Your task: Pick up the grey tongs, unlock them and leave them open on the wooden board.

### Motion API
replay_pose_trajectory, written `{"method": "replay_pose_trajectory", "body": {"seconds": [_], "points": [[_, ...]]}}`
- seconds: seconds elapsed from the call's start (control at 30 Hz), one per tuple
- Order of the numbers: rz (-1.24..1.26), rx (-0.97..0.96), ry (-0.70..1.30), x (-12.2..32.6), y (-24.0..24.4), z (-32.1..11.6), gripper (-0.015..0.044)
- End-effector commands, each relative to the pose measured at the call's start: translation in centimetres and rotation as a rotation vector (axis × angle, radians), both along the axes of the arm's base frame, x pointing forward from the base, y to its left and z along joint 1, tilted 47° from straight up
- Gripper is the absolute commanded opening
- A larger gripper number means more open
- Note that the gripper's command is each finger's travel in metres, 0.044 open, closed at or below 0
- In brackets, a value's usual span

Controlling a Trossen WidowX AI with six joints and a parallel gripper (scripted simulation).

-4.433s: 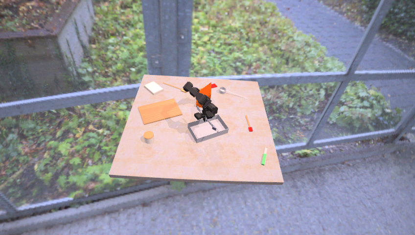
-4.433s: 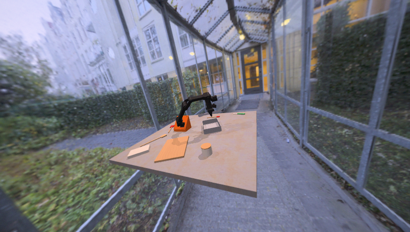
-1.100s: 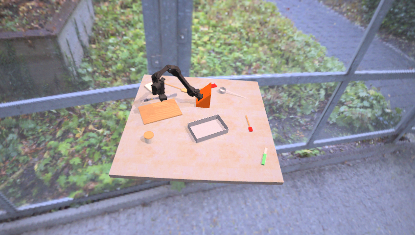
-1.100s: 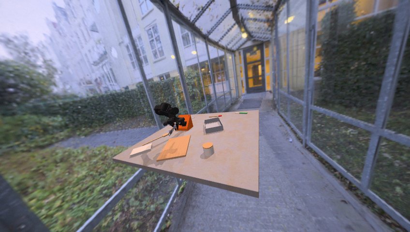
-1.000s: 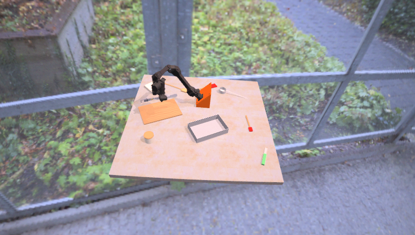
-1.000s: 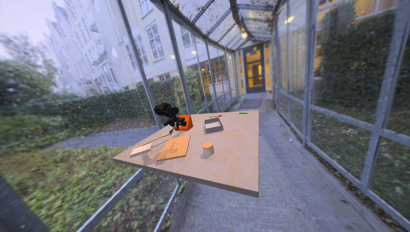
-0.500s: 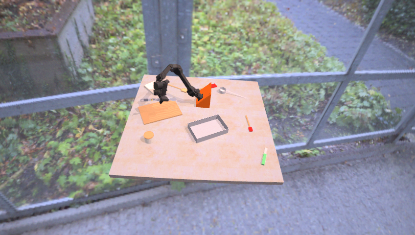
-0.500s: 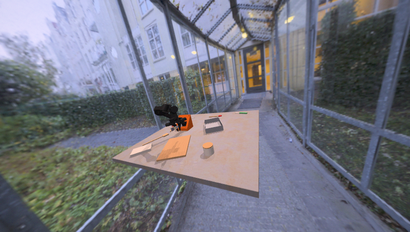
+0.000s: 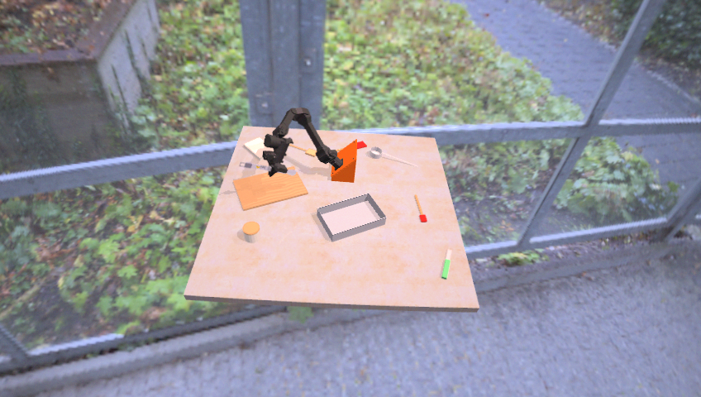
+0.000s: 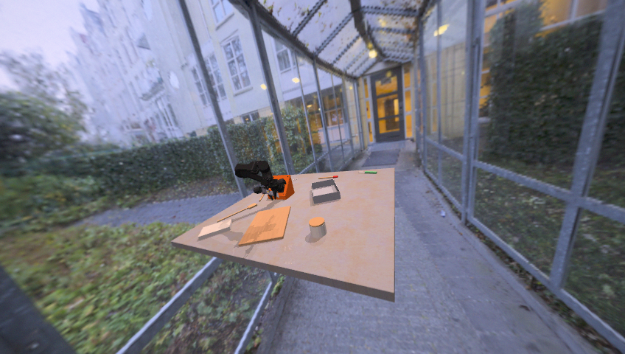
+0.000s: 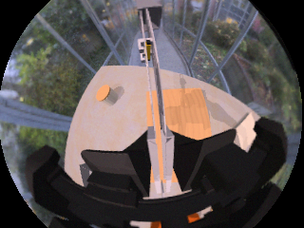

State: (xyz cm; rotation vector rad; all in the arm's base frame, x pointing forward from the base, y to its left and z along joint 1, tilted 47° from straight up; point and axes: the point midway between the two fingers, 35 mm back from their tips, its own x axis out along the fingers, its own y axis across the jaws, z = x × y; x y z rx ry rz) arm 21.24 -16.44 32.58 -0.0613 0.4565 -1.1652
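Gripping the grey tongs (image 9: 290, 171) (image 11: 161, 142), my tool (image 9: 278, 170) (image 11: 156, 131) hangs near the wooden board (image 9: 270, 188) (image 10: 266, 225) (image 11: 187, 111); their long arms look nearly parallel.

Diffuse daylight is cast over the table (image 9: 304, 275) (image 10: 351, 258) (image 11: 90, 133), with soft shadows thrown across the board (image 9: 270, 188) (image 10: 276, 214) (image 11: 187, 111); the blurred surroundings are bowed and rimmed in black in the wrist view.

Matte black arm (image 9: 311, 128) (image 10: 253, 169), rounded joints, chunky segments
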Motion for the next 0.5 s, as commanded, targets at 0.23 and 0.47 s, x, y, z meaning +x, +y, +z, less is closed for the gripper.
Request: {"method": "replay_pose_trajectory", "body": {"seconds": [0.23, 0.47], "points": [[0.025, -0.144, -0.033, -0.6, 0.3, -0.1, -0.015], [0.022, -0.224, -0.051, -1.4, 0.6, -0.5, -0.015]]}}
